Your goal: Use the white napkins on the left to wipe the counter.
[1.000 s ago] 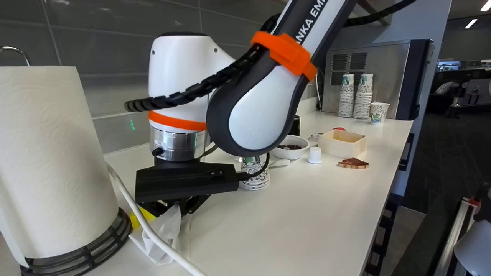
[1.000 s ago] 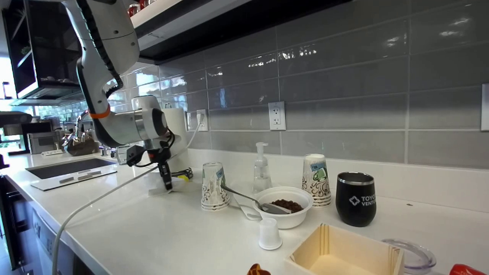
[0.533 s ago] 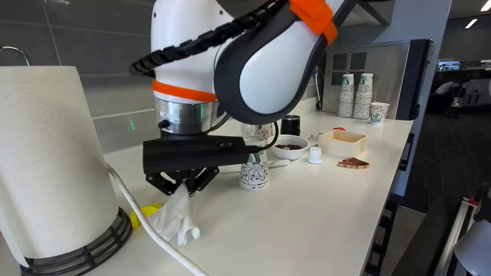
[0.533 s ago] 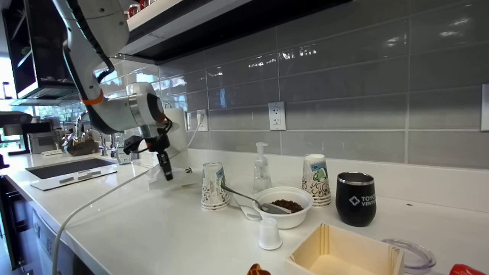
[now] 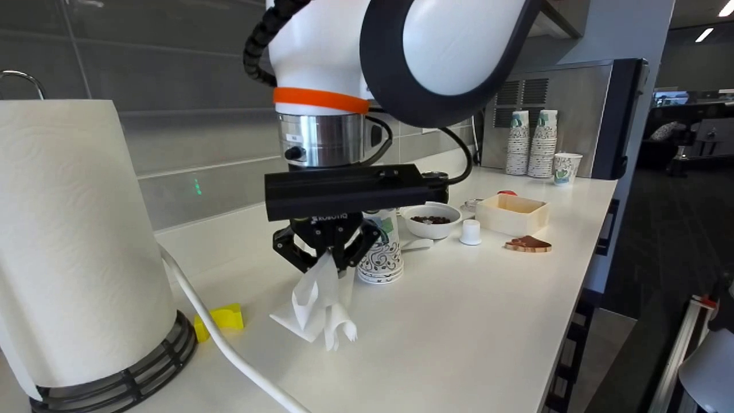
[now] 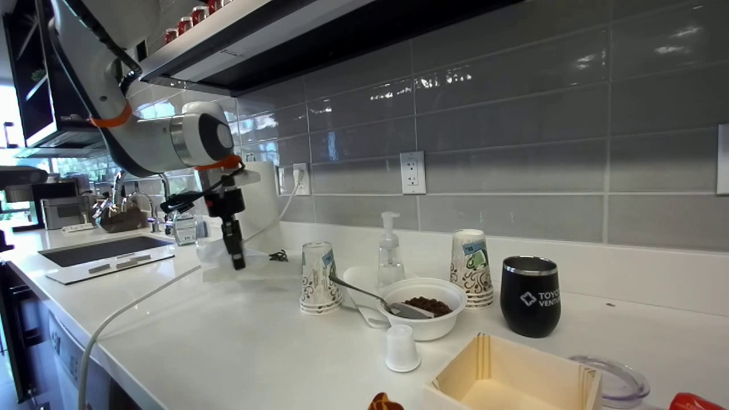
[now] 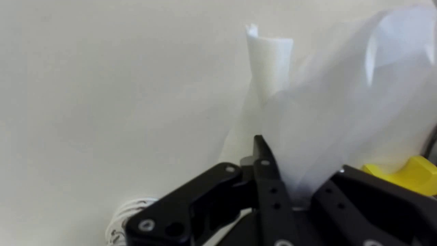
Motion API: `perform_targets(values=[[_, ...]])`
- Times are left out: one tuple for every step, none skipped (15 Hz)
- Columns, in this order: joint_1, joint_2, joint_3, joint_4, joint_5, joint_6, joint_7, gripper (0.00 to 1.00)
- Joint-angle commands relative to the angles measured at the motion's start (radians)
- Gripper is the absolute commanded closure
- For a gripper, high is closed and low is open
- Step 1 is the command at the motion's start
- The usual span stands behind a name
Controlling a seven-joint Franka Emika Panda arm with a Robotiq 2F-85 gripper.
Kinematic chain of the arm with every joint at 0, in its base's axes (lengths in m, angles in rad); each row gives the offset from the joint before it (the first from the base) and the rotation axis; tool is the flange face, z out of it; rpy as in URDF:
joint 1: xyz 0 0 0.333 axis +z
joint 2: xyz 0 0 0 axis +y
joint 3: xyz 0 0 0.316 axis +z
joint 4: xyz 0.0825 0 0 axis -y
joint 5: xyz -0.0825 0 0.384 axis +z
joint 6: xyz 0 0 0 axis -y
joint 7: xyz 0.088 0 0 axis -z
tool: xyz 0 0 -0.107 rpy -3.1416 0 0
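One white counter [image 5: 436, 344] stretches under my arm [image 5: 321, 63]. A paper towel roll [image 5: 74, 241] stands on it. My gripper [image 5: 332, 265] hangs nearer the front edge than the roll does, jaws pinched together on a bunched white napkin [image 5: 323, 295]; whether its drooping ends touch down, I can't tell from here. A yellow piece [image 5: 228, 316] lies near the roll.
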Motion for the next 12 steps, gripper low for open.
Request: perform_targets(values=[[-0.055, 0.003, 0.052, -0.102, 0.122, 0.100, -0.029, 0.99], [-0.059, 0.015, 0.060, -0.126, 0.151, 0.141, -0.027, 0.99], [-0.063, 0.022, 0.067, -0.146, 0.181, 0.168, -0.028, 0.99], [-0.066, 0.026, 0.074, -0.169, 0.211, 0.198, -0.028, 0.99], [-0.069, 0.028, 0.082, -0.192, 0.257, 0.220, -0.036, 0.99], [-0.074, 0.030, 0.093, -0.212, 0.313, 0.232, -0.049, 0.99], [-0.078, 0.029, 0.103, -0.230, 0.367, 0.235, -0.059, 0.99], [-0.079, 0.026, 0.107, -0.243, 0.401, 0.221, -0.046, 0.99], [-0.081, 0.018, 0.111, -0.256, 0.434, 0.210, -0.034, 0.99], [-0.081, 0.007, 0.106, -0.266, 0.441, 0.188, 0.001, 0.99], [-0.078, -0.011, 0.097, -0.282, 0.425, 0.153, 0.066, 0.99], [-0.080, -0.028, 0.095, -0.298, 0.427, 0.133, 0.095, 0.99]])
